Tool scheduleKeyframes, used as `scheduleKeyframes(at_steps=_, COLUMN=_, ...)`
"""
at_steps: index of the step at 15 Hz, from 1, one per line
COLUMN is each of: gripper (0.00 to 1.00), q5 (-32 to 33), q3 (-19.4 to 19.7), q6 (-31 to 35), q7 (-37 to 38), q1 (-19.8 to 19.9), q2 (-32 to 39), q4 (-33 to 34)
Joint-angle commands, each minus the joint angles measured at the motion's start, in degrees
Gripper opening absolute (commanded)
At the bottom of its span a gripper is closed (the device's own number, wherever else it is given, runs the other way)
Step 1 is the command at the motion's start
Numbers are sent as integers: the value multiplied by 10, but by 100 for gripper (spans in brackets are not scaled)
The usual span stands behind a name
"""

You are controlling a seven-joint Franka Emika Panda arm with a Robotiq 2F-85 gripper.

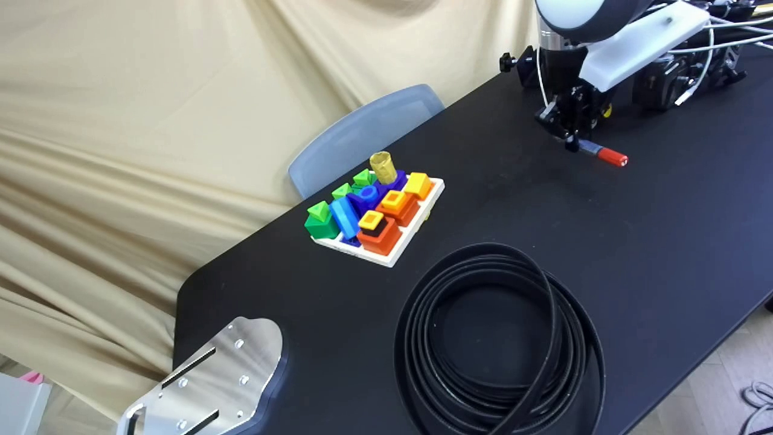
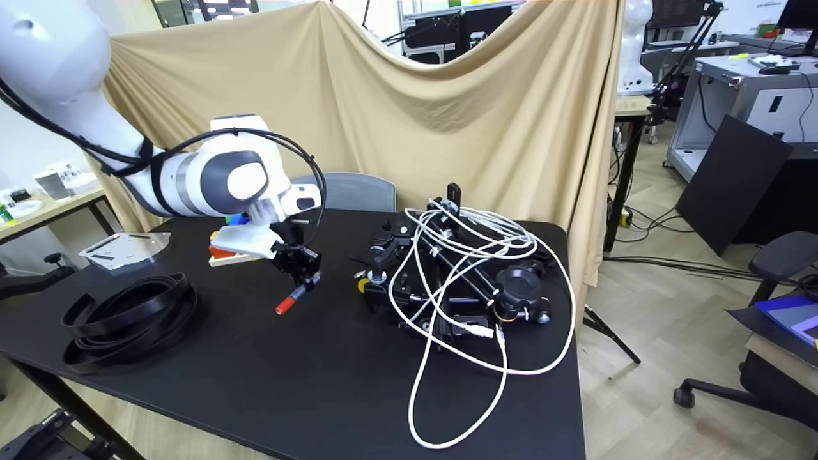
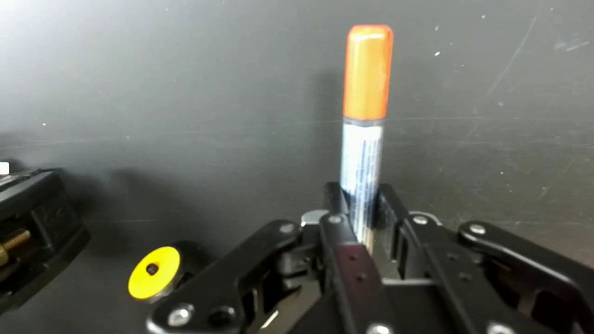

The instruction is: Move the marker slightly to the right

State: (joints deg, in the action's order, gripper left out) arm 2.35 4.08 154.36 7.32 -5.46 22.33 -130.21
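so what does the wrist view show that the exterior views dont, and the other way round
Only the wrist view shows the striped print on the marker and the dark centre of the yellow disc. Only the exterior views, both of them, show the blocks, coil, metal plate, chair and curtain. All share the marker at the claw, the yellow disc, tiny from outside, and the table.
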Motion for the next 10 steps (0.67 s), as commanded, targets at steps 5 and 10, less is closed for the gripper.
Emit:
scheduleKeyframes(at_steps=5, gripper=5, q5=11, q3=10, q6=45, q7=16, q1=0, q2=9, q4=-28)
scheduleKeyframes(at_steps=10, gripper=5, q5=10, q3=10, q6=48, q7=13, q1=-1, q2=26, q4=-21)
